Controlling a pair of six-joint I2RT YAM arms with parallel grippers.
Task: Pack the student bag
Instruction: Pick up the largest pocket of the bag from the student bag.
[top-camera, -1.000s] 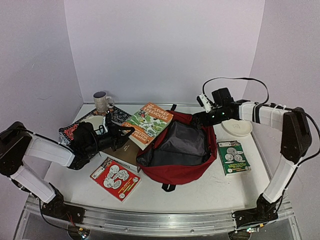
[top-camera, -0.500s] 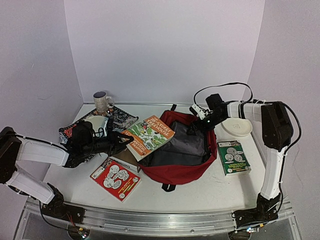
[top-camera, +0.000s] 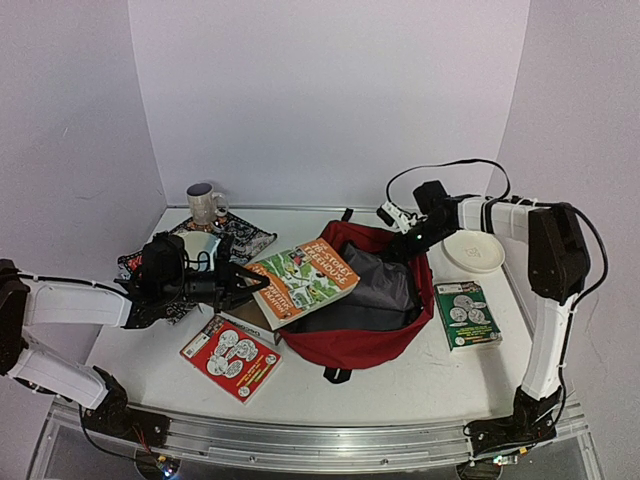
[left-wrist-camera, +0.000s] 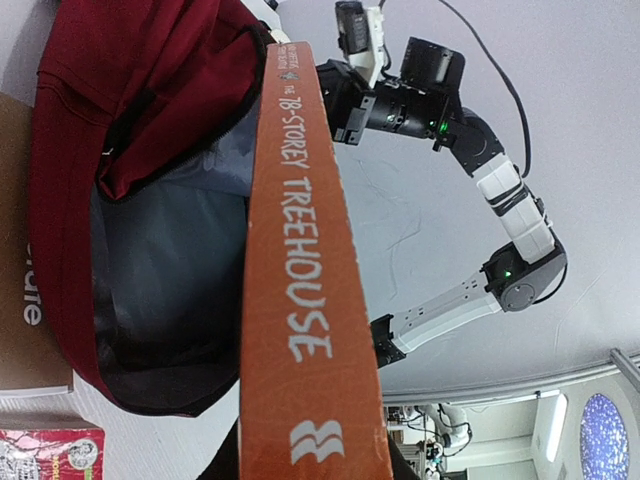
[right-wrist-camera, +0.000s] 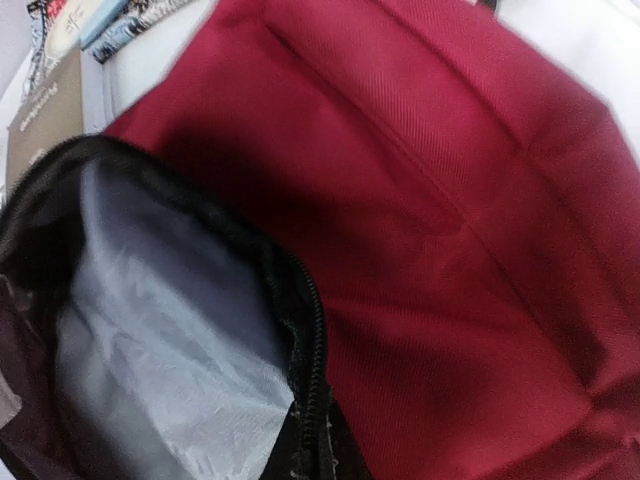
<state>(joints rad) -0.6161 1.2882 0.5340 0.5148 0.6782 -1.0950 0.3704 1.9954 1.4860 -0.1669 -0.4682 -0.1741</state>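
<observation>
The student bag (top-camera: 362, 343), dark red with grey lining, lies open at the table's middle. My left gripper (top-camera: 243, 284) is shut on an orange book (top-camera: 303, 280), holding it tilted over the bag's left rim. In the left wrist view the book's spine (left-wrist-camera: 305, 280) runs up from my gripper (left-wrist-camera: 310, 462), with the bag's opening (left-wrist-camera: 160, 300) to its left. My right gripper (top-camera: 408, 243) is shut on the bag's black zipper rim (right-wrist-camera: 310, 360) at the back right. In the right wrist view, red fabric (right-wrist-camera: 470, 250) fills the right side and the lining (right-wrist-camera: 170, 380) the left.
A mug (top-camera: 205, 204) and a patterned cloth (top-camera: 240, 236) sit at the back left. A red booklet (top-camera: 231, 357) and a brown book (top-camera: 250, 306) lie left of the bag. A green booklet (top-camera: 466, 314) and a white plate (top-camera: 474, 252) lie to its right.
My left arm has carried the orange book rightward, over the bag's left rim. My right gripper dropped to the bag's back right rim and shut on it.
</observation>
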